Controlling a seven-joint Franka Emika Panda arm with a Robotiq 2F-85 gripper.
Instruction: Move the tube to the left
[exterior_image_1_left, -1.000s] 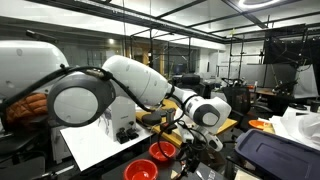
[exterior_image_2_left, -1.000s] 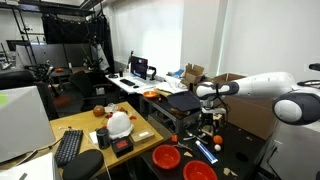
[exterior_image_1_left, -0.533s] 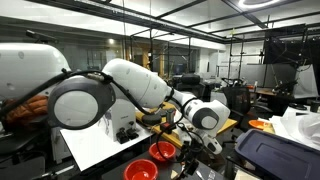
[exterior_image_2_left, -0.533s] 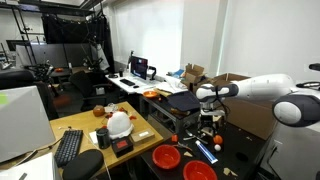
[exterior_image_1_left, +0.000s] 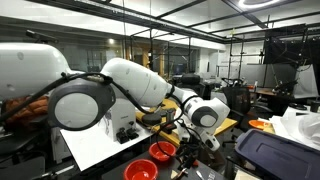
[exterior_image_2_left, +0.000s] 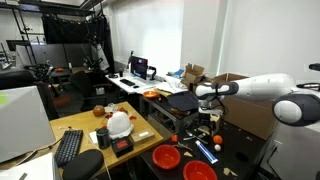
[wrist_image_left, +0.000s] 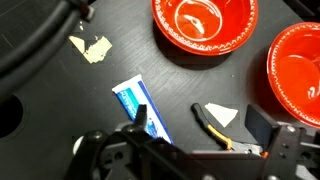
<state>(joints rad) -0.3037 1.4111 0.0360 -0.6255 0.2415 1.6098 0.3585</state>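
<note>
Tube (wrist_image_left: 128, 99) just ahead of spread jaws

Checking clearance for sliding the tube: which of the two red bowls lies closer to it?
The red bowl at the wrist view's top middle; the other bowl sits at the right edge, farther from the tube.

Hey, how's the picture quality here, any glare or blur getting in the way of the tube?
Wrist view: tube fairly sharp, evenly lit; white glare spots on the bowls; hand soft at the bottom edge. In an exterior view the white wall is washed out; in an exterior view a ceiling light flares and the arm fills the foreground.
</note>
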